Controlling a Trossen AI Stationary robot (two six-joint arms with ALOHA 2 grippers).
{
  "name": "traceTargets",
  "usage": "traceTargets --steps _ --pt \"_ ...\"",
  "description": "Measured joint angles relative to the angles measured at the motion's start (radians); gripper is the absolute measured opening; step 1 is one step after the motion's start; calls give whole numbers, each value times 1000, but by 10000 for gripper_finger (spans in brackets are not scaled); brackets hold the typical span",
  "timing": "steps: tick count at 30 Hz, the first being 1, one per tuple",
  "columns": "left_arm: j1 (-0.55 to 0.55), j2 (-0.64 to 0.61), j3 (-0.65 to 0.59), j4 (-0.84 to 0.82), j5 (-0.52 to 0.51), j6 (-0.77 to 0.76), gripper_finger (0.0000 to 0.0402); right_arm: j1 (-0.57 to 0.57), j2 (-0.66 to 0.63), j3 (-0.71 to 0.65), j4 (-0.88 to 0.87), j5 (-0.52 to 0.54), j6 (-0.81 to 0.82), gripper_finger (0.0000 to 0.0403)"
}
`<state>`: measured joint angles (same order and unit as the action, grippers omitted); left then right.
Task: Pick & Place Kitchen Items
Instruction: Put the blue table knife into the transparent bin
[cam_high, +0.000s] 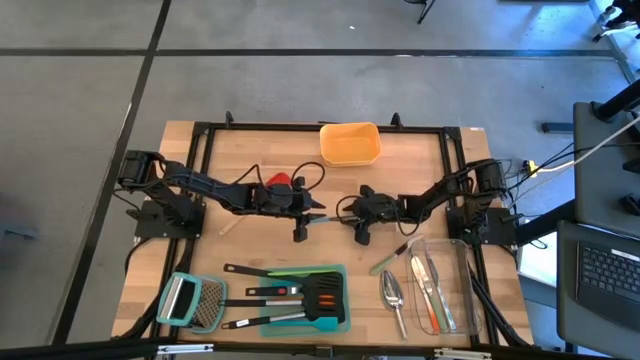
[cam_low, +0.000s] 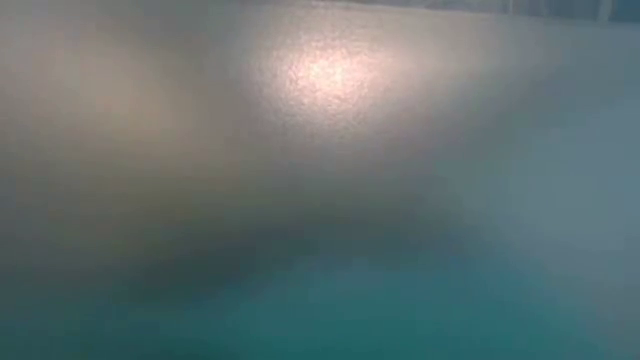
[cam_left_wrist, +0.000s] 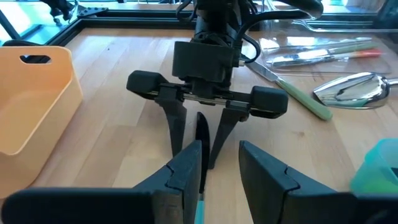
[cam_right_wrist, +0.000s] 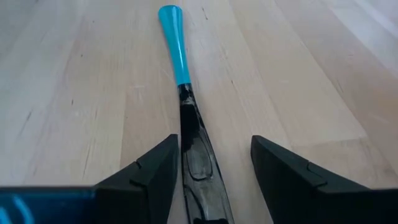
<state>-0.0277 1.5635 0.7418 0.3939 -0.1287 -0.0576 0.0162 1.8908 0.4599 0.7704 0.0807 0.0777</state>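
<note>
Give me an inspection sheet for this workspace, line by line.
Surface: wooden table, inside a black frame.
Job's things: teal-handled spatula flat at mid-table; black turners on the teal tray; silver spoon and green-handled knife loose; cutlery in the clear container.
Clutter: grater with light-blue handle; empty orange container.
Grippers: left pincer open over the spatula's teal end; right pincer open, straddling its black end; they face each other.
Cables: black loops on the arms; white and yellow leads past the right edge.
Surroundings: grey floor; laptop at right. Low view blocked.
</note>
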Motion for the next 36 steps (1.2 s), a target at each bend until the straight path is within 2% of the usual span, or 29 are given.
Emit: traceTargets --steps 36 --pt "0 0 1 57 0 9 103 18 39 9 78 20 37 207"
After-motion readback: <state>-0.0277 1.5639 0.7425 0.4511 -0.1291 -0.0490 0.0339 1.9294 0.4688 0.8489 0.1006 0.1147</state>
